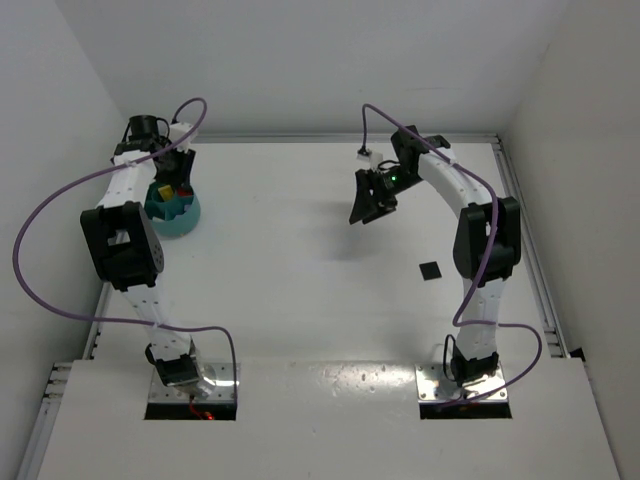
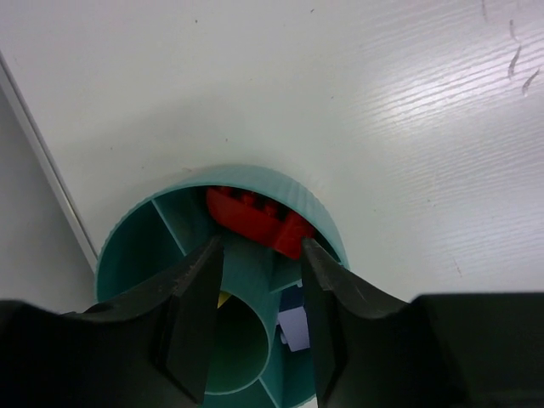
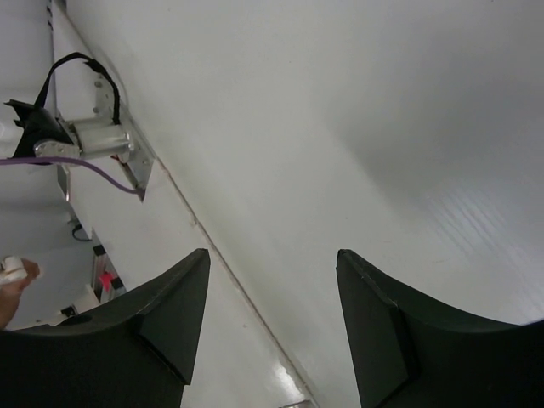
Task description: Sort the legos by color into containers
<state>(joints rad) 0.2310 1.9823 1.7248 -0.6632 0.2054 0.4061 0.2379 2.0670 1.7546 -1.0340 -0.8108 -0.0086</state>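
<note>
The teal bowl stands at the far left of the table, split by inner walls into compartments round a middle tube. My left gripper hangs open just above the bowl, with nothing between its fingers. A red lego lies in the far compartment, just past the fingertips. A blue lego sits in the compartment on the right, and a yellow corner peeks out behind the left finger. From above, red and yellow show in the bowl. My right gripper hovers open and empty over mid-table.
A small black square lies flat on the table near the right arm. The left wall stands close beside the bowl. In the right wrist view bare table, its seam and a metal bracket with a purple cable show.
</note>
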